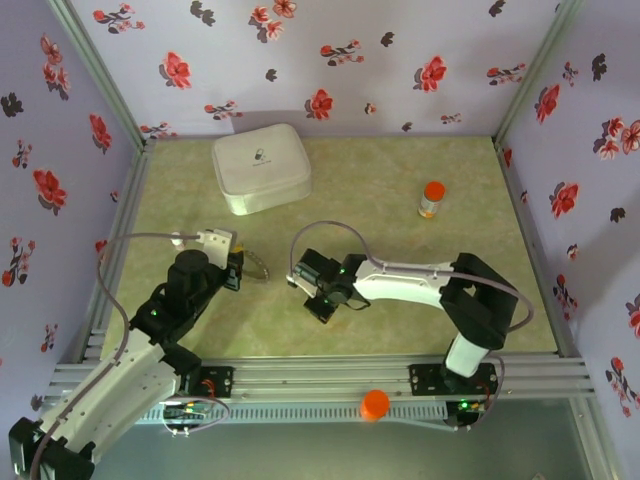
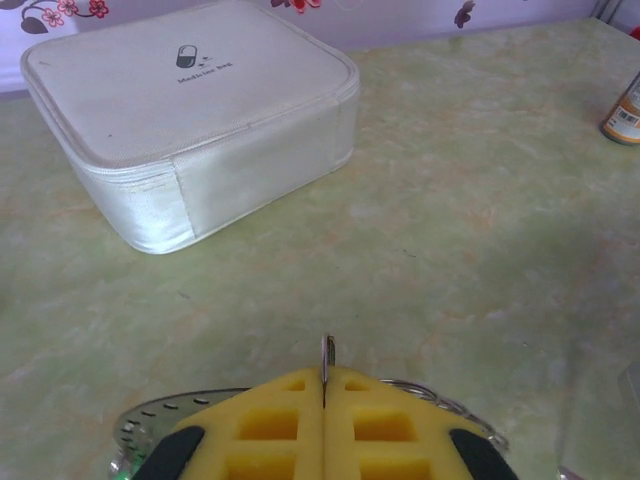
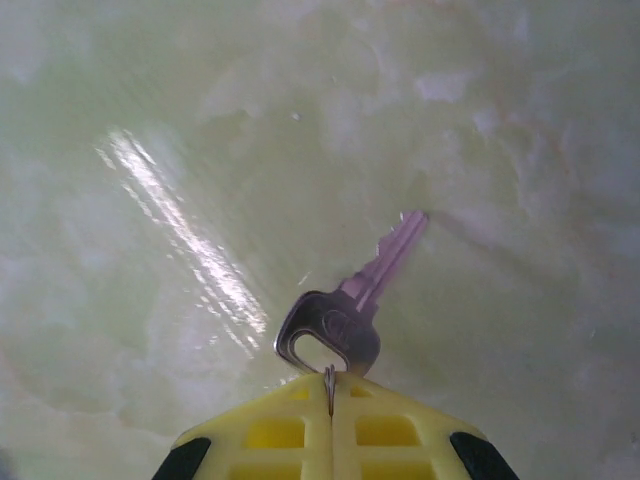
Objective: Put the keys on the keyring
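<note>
We see the left gripper (image 2: 323, 385) clamped on the keyring (image 2: 150, 414), its edge poking up between the pads (image 2: 270, 422), left of tabletop (image 1: 400, 320) centre toward the near edge. Beside it the right gripper (image 3: 330, 388) pinches a key (image 3: 362, 300) by its silvery head, purplish blade pointing away.

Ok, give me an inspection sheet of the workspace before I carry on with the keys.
Surface: green marbled tabletop, some glare.
Job's things: keyring pinched by left end effector; one key pinched at its head by right end effector.
Clutter: white medicine bag and orange-capped bottle at the back.
End effectors: both shut.
Cables: left cable and right cable loop free above the arms.
Surroundings: floral walls; orange knob on the front rail.
</note>
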Tool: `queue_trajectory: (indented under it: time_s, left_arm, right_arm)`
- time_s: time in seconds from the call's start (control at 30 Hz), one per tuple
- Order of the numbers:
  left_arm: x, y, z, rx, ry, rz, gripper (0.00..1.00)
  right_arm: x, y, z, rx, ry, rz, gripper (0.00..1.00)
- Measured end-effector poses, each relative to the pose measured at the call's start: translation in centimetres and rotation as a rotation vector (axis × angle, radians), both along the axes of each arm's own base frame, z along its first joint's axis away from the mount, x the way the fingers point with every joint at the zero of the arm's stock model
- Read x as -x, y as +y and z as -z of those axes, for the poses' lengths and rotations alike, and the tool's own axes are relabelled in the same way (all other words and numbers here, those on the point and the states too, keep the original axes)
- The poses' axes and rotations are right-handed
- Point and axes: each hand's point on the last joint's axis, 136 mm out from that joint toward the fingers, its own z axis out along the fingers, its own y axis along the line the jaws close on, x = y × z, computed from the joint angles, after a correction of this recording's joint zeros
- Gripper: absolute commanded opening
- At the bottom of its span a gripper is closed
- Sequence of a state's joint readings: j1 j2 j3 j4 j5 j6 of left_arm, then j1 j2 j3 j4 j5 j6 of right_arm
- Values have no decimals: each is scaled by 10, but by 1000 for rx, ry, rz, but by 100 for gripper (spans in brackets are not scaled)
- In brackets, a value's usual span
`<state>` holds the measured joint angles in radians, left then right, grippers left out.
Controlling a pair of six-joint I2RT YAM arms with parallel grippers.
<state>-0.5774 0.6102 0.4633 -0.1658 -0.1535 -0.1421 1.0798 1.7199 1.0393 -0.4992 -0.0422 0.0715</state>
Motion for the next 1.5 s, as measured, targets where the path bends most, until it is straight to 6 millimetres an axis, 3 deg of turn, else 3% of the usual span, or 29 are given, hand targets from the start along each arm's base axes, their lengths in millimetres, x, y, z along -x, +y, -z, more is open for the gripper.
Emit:
queue_trajectory:
  time_s: [0.1,0.23,0.4,0.63,0.97,1.23,1.5]
  left_arm:
    - [0,1,0,-4,-2,-3,0]
    - [-1,2,0,-11,-5,-7,0]
    - [-1,2,0,-16,-8,-5,0]
    - [-1,2,0,-16,-9,-5,0]
    - [-1,2,0,-16,-9,-5,0]
    - [-1,2,0,-16,-9,-5,0]
    - [0,2,-2,-13,-13,-5,0]
  right_arm:
    - [0,-5,12,42,9,4,0]
    - [-3,0,10,40,4,10,1]
    - [-3,-4,11,61,8,15,10]
    - [-4,-7,9,82,4,21,15]
    - [-3,-8,8,87,7,21,10]
    - [-4,-7,8,86,6,21,0]
    - [-4,-6,5,76,1,19,0]
